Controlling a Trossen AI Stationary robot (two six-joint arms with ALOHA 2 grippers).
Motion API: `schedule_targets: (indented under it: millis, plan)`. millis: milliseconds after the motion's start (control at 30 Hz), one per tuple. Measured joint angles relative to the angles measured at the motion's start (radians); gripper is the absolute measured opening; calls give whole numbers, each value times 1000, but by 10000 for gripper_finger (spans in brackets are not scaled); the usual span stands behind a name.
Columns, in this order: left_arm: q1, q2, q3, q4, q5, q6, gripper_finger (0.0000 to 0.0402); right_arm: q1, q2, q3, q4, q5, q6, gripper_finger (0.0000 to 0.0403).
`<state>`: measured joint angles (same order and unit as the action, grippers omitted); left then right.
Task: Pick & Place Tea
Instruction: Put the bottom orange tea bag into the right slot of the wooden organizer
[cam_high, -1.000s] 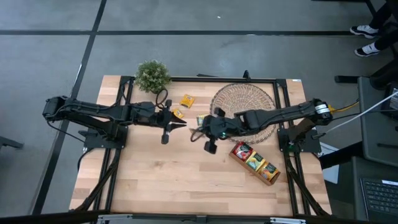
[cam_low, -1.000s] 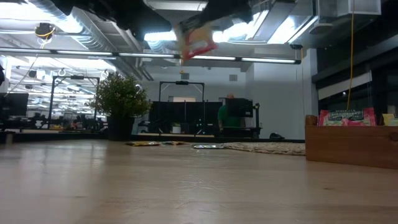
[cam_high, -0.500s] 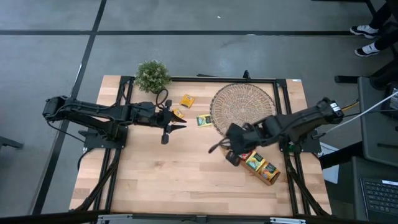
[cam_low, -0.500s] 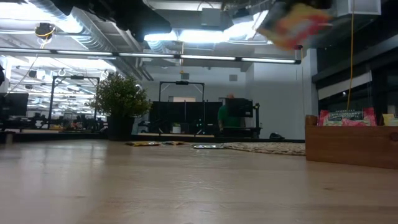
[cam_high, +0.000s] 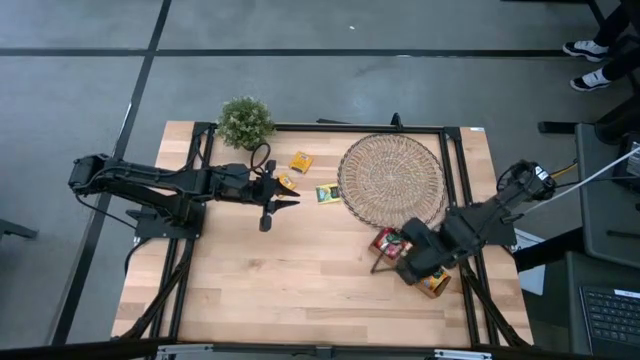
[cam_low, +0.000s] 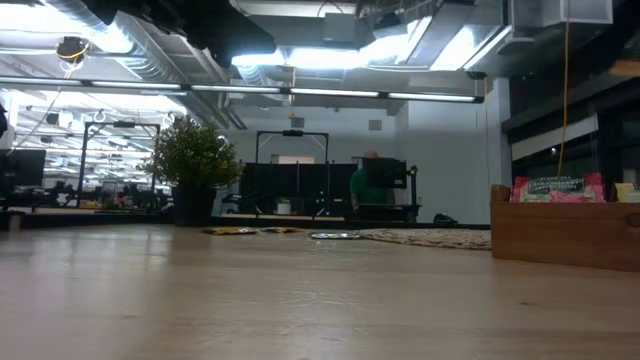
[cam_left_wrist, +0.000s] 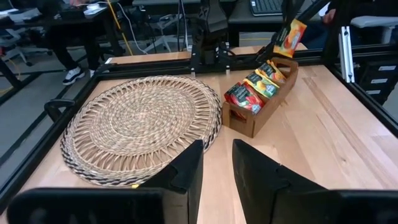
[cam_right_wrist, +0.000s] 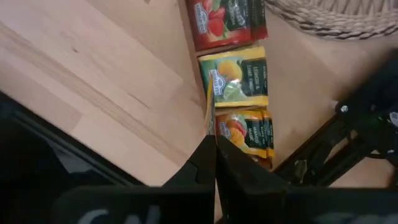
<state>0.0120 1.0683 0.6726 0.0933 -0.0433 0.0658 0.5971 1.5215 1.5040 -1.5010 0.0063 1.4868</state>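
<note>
My right gripper (cam_high: 405, 262) hangs over the long wooden tray (cam_high: 436, 284), pointing down, shut on an orange-yellow tea sachet (cam_left_wrist: 290, 37). The right wrist view shows that sachet edge-on (cam_right_wrist: 209, 109) above the tray's red, green and orange sachets (cam_right_wrist: 239, 81). Three loose tea sachets (cam_high: 300, 160), (cam_high: 285, 183), (cam_high: 327, 193) lie flat on the table left of the round woven mat (cam_high: 392, 180). My left gripper (cam_high: 285, 200) waits beside them, open and holding nothing (cam_left_wrist: 217, 168). My right gripper pinches the sachet's upper end (cam_left_wrist: 293, 26) between its two fingers (cam_right_wrist: 202, 155), coming from above and pointing down. The sachet hangs below the fingers, clear of the tray and of the sachets standing in it.
A small potted plant (cam_high: 245, 120) stands at the far left corner. The mat lies on the far right of the table, the tray just nearer than it. Bare wood (cam_high: 280, 280) spreads over the near half of the table.
My right gripper has carried the sachet from the middle of the table toward the right and near edges, ending over the wooden tray. On the way it has rolled and tipped from slanting to pointing straight down. The sachet has left the low view.
</note>
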Motion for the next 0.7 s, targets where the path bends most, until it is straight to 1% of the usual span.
schedule_targets:
  millis: [167,367,533,600,700]
  plan:
    - [0,0,0,0,8,-15,85,125,0,0,-28,111,184,2]
    - [0,0,0,0,10,-54,86,294,0,-21,-47,257,453,2]
    - [0,0,0,0,10,-70,85,429,0,-133,-24,262,696,2]
    - [0,0,0,0,10,-71,83,473,1,-188,-2,261,765,2]
    - [0,0,0,0,11,-71,82,509,1,-265,57,285,787,2]
